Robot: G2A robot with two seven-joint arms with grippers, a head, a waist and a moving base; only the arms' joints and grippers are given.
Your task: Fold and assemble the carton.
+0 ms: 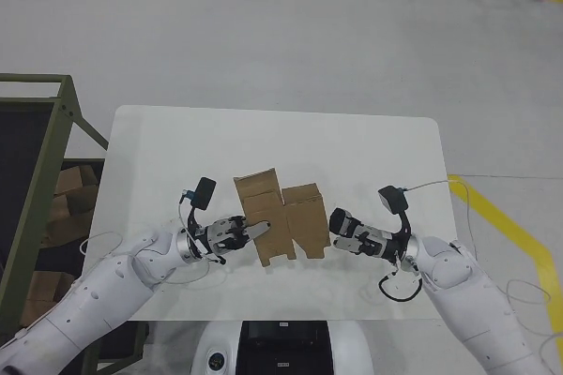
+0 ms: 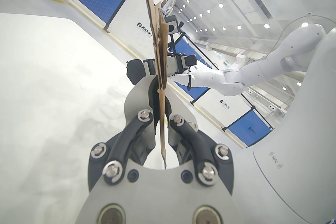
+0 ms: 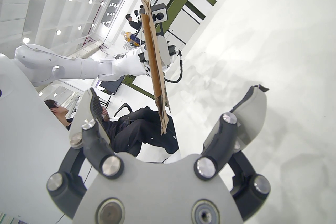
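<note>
**Left gripper clamped on flat carton, right gripper spread at its other edge**

My left gripper is closed tight on the left edge of the carton; from its wrist camera I see both fingers pressed against the cardboard, one on each face, the sheet running edge-on away from the grip. My right gripper sits at the carton's right edge with its jaws wide apart; the near corner of the cardboard reaches into the gap between the fingers, and I see neither pad touching it. The two grippers face each other across the carton, left arm from the near left, right arm from the near right.

The carton itself is a flattened brown sheet, not yet opened into a box; its flaps stick out on the far side, the left ones reaching farther than the right. It is held at a slant over the near middle of the white table; I cannot tell whether any part of it rests on the surface. Left of the table stands a green rack with more cardboard boxes inside it.
</note>
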